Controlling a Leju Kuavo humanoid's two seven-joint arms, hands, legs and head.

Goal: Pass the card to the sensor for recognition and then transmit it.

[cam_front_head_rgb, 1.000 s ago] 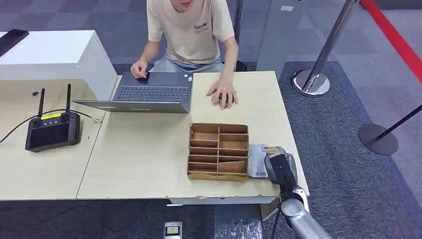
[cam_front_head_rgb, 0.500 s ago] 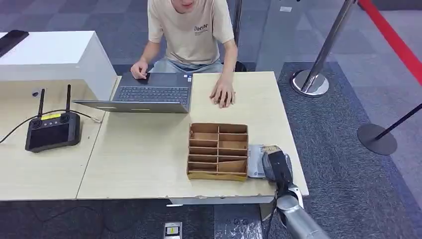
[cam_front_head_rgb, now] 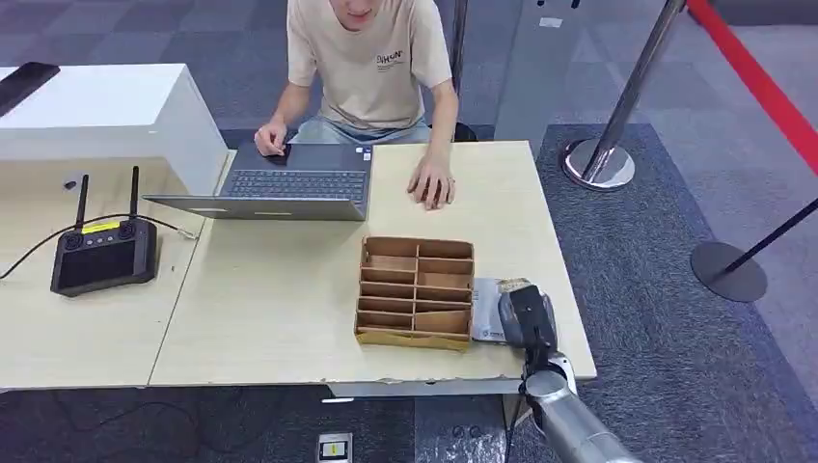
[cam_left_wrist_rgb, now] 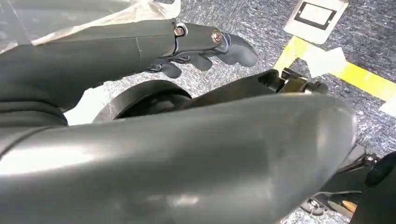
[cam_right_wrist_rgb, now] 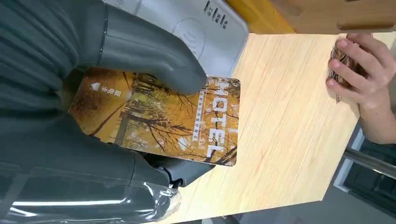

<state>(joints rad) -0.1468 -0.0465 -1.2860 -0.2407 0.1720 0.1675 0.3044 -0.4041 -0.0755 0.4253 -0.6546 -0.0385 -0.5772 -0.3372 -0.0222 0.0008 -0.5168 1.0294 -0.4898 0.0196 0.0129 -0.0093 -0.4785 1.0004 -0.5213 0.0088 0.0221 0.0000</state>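
My right hand (cam_front_head_rgb: 527, 316) is at the table's near right corner and pinches an orange hotel card (cam_right_wrist_rgb: 163, 116) between thumb and fingers. The card's free end (cam_front_head_rgb: 517, 286) points away from me. It hovers over a flat grey card sensor (cam_front_head_rgb: 485, 311) that lies on the table just right of the cardboard organizer; up close the sensor (cam_right_wrist_rgb: 205, 23) lies just beside the card's edge. My left hand (cam_left_wrist_rgb: 205, 44) hangs by my body above the carpet, holding nothing, fingers loosely bent.
A cardboard organizer (cam_front_head_rgb: 415, 292) with several empty slots stands left of the sensor. A person sits at the far side with one hand (cam_front_head_rgb: 432, 183) flat on the table and the other on a laptop (cam_front_head_rgb: 289, 181). A black controller (cam_front_head_rgb: 101, 253) lies at left. Stanchions (cam_front_head_rgb: 598, 164) stand at right.
My right hand with the card has edged left, closer to the organizer and further over the sensor. The whole view shifted slightly.
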